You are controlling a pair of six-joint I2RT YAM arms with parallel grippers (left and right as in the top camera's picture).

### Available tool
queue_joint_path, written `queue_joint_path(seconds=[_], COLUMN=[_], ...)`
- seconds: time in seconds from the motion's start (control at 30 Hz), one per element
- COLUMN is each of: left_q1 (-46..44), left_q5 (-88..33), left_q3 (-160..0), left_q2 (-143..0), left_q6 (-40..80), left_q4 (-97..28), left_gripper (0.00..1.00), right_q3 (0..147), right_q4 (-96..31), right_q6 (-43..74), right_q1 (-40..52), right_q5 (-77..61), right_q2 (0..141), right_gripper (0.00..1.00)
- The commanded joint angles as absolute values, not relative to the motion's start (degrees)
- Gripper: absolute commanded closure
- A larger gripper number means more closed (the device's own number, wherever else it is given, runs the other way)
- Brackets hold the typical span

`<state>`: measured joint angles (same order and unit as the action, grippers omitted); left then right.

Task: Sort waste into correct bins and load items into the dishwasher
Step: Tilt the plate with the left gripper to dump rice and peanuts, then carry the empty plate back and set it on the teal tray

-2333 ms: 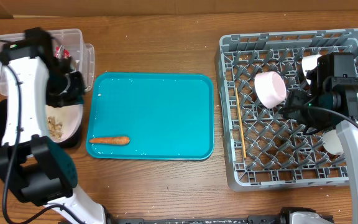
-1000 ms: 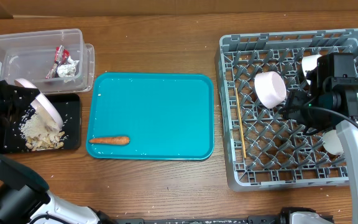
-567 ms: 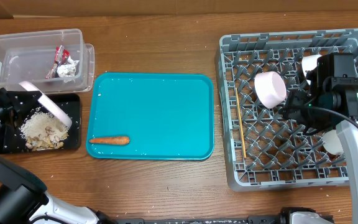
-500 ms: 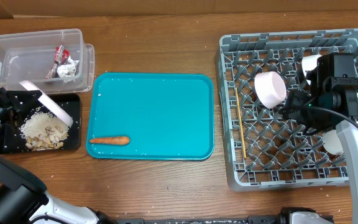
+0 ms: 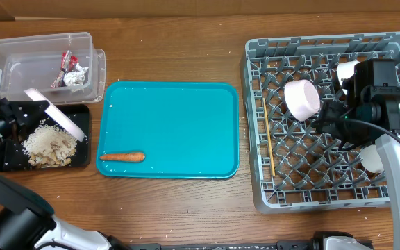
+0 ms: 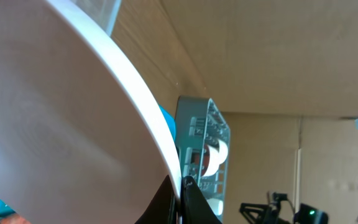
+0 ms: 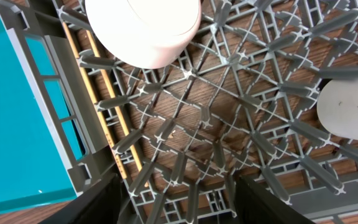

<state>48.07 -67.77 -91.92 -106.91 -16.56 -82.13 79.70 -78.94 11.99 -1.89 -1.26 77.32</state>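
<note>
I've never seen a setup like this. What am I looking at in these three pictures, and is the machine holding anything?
These are two robot arms at a wooden table, each ending in two-fingered jaws. The wide picture looks down from above; the other two come from cameras on each wrist. On the left, a clear tub holds a red wrapper and a foil ball; beside it a black tray holds rice scraps. A carrot stick lies on the teal tray. The grey rack on the right holds a white bowl, a small cup and chopsticks. The left jaws are shut on a white dish, tilted over the black tray. The right jaws hang open above the rack, holding nothing.
</note>
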Motion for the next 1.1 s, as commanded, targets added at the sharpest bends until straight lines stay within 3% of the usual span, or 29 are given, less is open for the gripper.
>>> queue_joint_path(seconds=[0.0,0.13,0.27,0.5,0.63,0.97,1.07], left_q1=[43.81,34.50,19.46,-4.14,-15.77,-28.03,-28.45], left_q5=[-64.64,-58.72,-46.48,-21.93,-15.22,-8.16,-8.29], left_q3=[-91.77,-91.77,-91.74,-91.11,-91.11,-91.11,-91.18], left_q2=[-100.60,-96.64,-95.64,-98.37,-102.48,-113.75,-113.97], left_q6=[-17.74,-15.14,-9.63,5.37,11.16,18.04,18.06], left_q4=[-82.28,-81.10,-78.65,-72.44,-70.76,-68.36,-67.24], left_gripper=[0.96,0.96,0.96,0.96,0.96,0.96,0.90], right_q3=[79.83,79.83,79.83,79.83,79.83,79.83,79.83], right_q4=[-78.72,-78.59,-78.52,-78.56,-78.56,-78.85,-78.87], right_q6=[11.92,11.92,11.92,11.92,11.92,11.70,11.70], right_q1=[-2.22,-2.22,-2.22,-2.22,-2.22,-2.22,-2.22], right_q5=[-1.41,-1.41,-1.41,-1.39,-1.41,-1.41,-1.41], right_q2=[77.14,77.17,77.14,77.14,77.17,77.14,77.14], right_gripper=[0.39,0.39,0.39,0.39,0.39,0.39,0.39])
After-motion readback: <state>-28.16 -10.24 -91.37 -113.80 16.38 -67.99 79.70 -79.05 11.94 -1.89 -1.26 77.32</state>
